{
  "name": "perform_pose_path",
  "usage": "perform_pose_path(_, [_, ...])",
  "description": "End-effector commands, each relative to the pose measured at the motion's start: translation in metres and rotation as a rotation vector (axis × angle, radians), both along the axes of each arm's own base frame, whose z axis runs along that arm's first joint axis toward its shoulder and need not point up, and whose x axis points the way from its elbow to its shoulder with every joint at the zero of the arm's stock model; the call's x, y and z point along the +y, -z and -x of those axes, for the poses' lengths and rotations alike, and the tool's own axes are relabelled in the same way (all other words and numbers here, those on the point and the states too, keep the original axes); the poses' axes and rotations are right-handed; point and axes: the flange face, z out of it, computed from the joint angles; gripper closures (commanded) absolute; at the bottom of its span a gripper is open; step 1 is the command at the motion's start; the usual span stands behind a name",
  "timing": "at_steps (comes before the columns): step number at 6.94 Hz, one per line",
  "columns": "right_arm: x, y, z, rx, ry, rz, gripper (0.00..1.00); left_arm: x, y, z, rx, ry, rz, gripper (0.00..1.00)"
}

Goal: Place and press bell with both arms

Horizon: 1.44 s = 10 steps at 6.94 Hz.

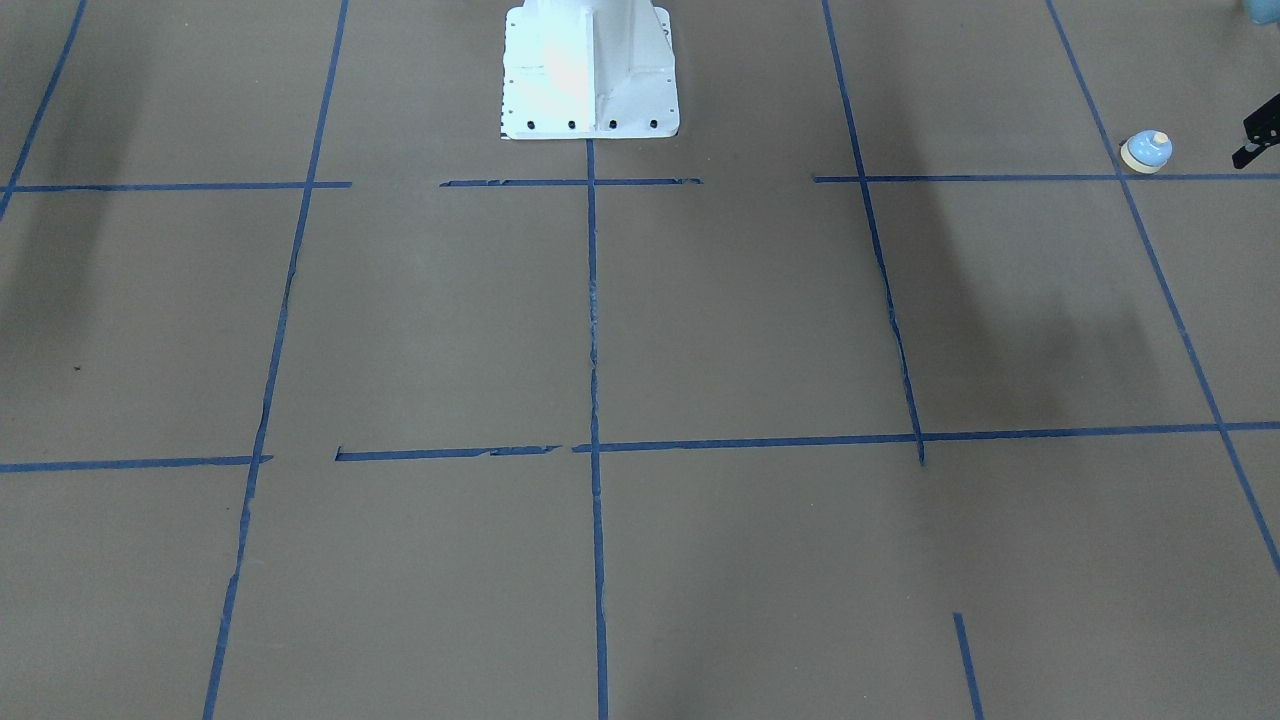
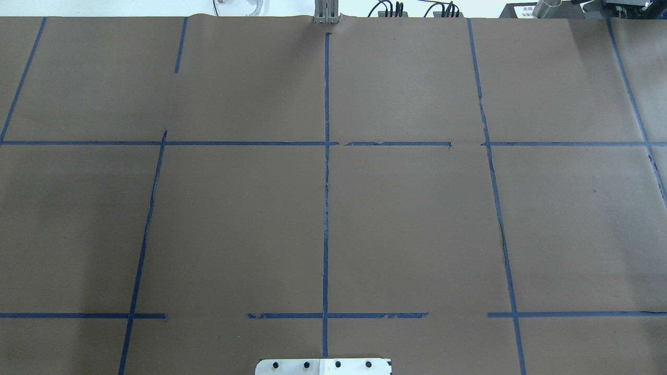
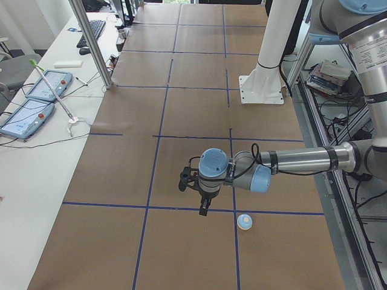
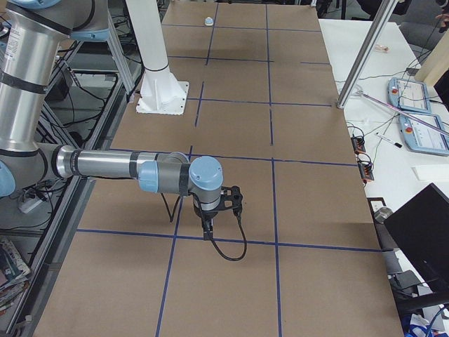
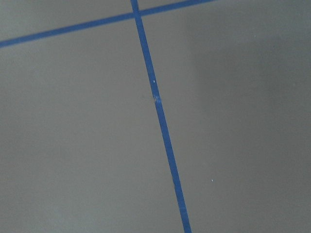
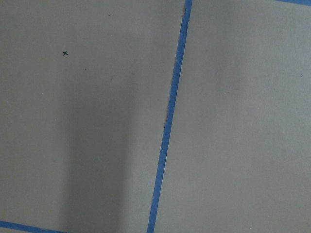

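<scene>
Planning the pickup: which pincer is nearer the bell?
Left. The left pincer hangs just beside the bell; the right pincer hangs far away on the robot's other side.

Brown table (image 2: 417, 234), blue tape grid (image 2: 326, 208), white pedestal (image 2: 323, 366) (bottom edge)

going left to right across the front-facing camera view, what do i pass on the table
white pedestal base -> bell -> left gripper, only partly in frame at the right edge
</scene>
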Motion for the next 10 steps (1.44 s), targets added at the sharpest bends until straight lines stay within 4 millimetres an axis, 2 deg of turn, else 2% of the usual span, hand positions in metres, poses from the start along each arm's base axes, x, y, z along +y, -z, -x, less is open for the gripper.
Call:
perform_pose_path(1, [0.000, 0.001, 0.000, -0.001, 0.001, -0.003, 0.00, 0.036, -0.032, -0.034, -0.026, -0.066, 0.068, 0.00])
perform_pose_path(2, [0.000, 0.001, 0.000, -0.001, 0.002, -0.004, 0.00, 0.063, -0.054, -0.037, -0.036, -0.100, 0.083, 0.00])
perform_pose_path(3, [0.000, 0.001, 0.000, 0.001, 0.004, -0.006, 0.00, 0.076, -0.067, -0.047, -0.045, -0.145, 0.106, 0.00])
perform_pose_path(6, [0.000, 0.002, 0.000, 0.002, 0.005, -0.010, 0.00, 0.091, -0.087, -0.075, -0.067, -0.263, 0.151, 0.00])
perform_pose_path(10, [0.006, -0.001, -0.001, 0.006, 0.004, -0.029, 0.00, 0.103, -0.107, -0.088, -0.093, -0.332, 0.194, 0.00])
